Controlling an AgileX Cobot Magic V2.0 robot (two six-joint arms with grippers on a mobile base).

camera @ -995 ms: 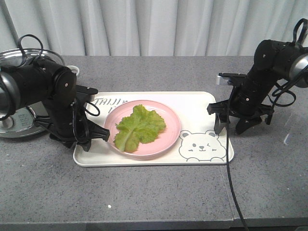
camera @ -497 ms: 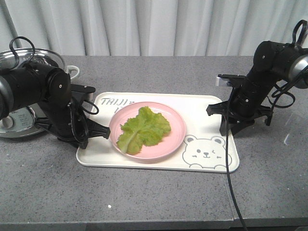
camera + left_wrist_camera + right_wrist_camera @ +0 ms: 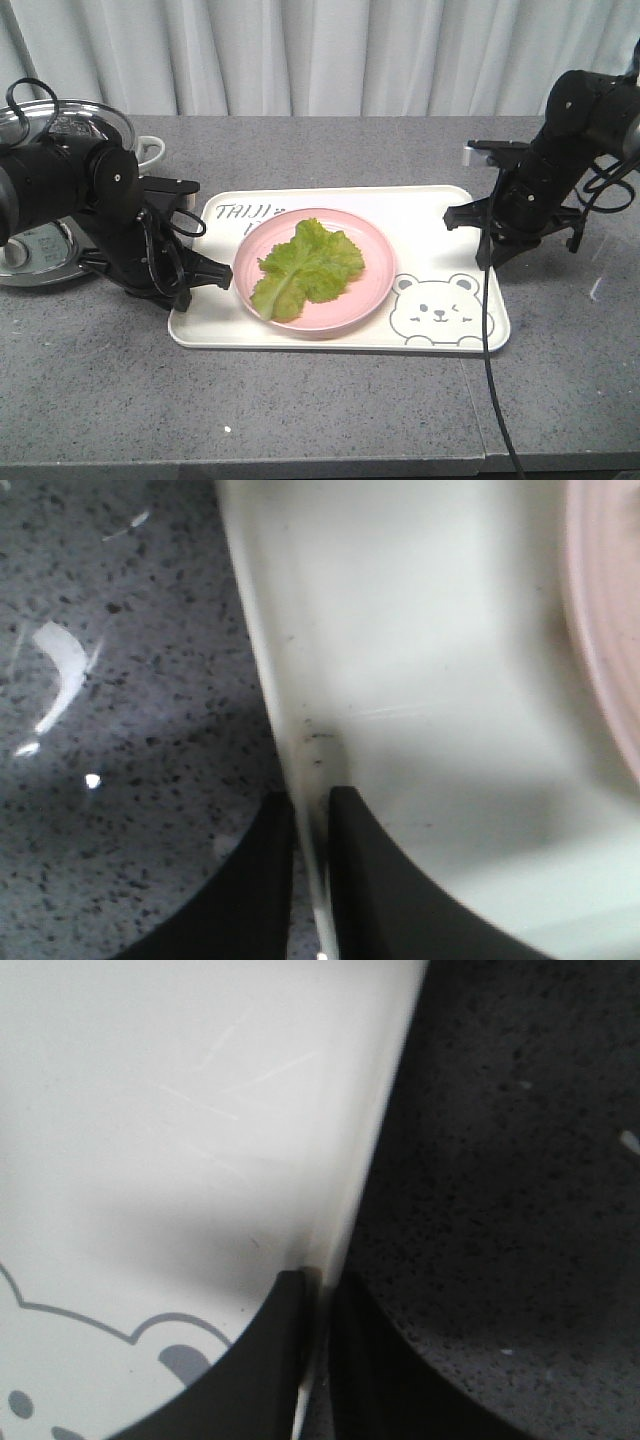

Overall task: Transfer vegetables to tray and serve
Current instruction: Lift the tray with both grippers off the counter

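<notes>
Grey speckled desk (image 3: pixel 300 420) carries the large cream rectangular plastic tray (image 3: pixel 420 215), smooth w/ rounded corners, faint scratches and a winking bear print (image 3: pixel 436 310) near the right hand (image 3: pixel 318 1282). On it, a round glossy pink plate (image 3: pixel 375 262) holds the crinkled, ruffled green lettuce leaf (image 3: pixel 305 268) w/ pale rib. Left hand (image 3: pixel 310 805) pinches tray's left rim btwn black fingers; right hand clamps the right rim likewise. Behind: shiny metal pot (image 3: pixel 25 250), pleated white curtain (image 3: pixel 320 50).
</notes>
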